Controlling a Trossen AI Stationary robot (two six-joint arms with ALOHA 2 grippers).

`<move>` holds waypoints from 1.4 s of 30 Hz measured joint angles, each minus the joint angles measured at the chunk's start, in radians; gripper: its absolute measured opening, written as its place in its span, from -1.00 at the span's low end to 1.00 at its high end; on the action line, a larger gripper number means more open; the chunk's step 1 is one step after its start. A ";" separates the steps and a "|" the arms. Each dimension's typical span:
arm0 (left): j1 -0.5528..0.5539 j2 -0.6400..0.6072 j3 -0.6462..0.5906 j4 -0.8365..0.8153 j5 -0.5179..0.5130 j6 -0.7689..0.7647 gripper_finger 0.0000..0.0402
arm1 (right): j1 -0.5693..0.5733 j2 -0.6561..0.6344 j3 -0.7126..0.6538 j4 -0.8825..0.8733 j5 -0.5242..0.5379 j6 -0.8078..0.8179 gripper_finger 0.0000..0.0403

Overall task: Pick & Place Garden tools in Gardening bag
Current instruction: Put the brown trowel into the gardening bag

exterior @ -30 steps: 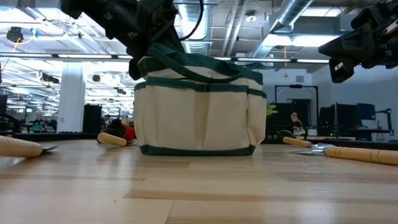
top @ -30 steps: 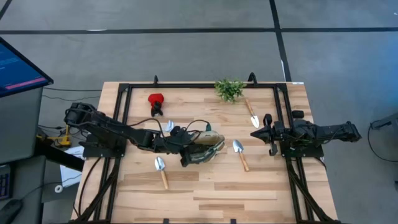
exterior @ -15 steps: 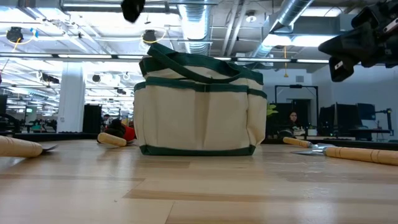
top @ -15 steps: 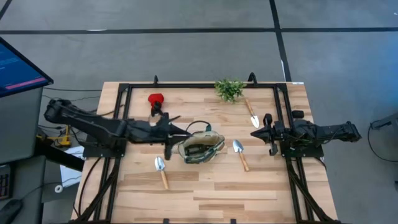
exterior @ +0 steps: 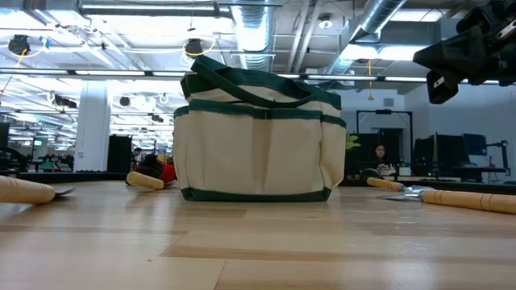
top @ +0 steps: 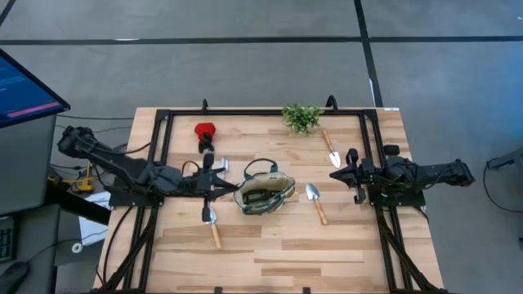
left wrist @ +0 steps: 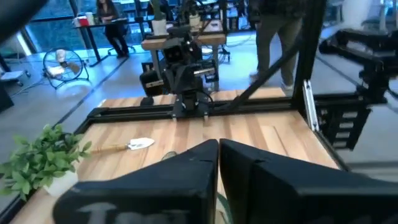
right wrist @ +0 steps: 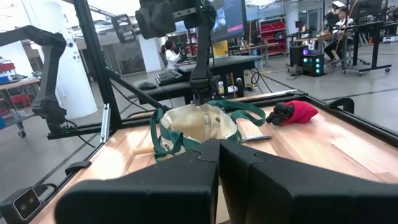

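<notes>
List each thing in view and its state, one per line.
Bag: upright, mouth open, mid-table.
Left gripper: shut, empty, just left of the bag.
Right gripper: shut, empty, waiting at the table's right.
Trowels: four lying flat on the table.
Red item: on the table, far side.
Plant: upright, far edge.

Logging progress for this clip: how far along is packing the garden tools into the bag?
Done: nothing confirmable; the inside of the gardening bag is unclear.
In hand: nothing; the left gripper is shut beside the bag, the right gripper shut, waiting at the right edge.
Left: the trowel by the plant, the trowel right of the bag, the front-left trowel, the trowel near the left gripper, the red-and-black item.
</notes>
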 joint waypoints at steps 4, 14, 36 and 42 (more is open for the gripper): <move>0.000 -0.019 -0.008 -0.121 -0.096 0.032 -0.99 | 0.000 0.000 0.000 0.000 0.006 0.000 -1.00; 0.112 -0.346 -0.312 -0.139 -0.132 0.001 -0.99 | 0.000 0.000 0.000 -0.026 0.155 0.042 -1.00; 0.197 -0.787 -0.558 0.000 0.106 0.028 -0.99 | 0.000 0.119 0.000 -0.015 0.576 0.339 -1.00; 0.197 -0.775 -0.558 0.034 0.106 0.059 -0.99 | 0.002 0.199 0.039 0.040 0.576 0.242 -1.00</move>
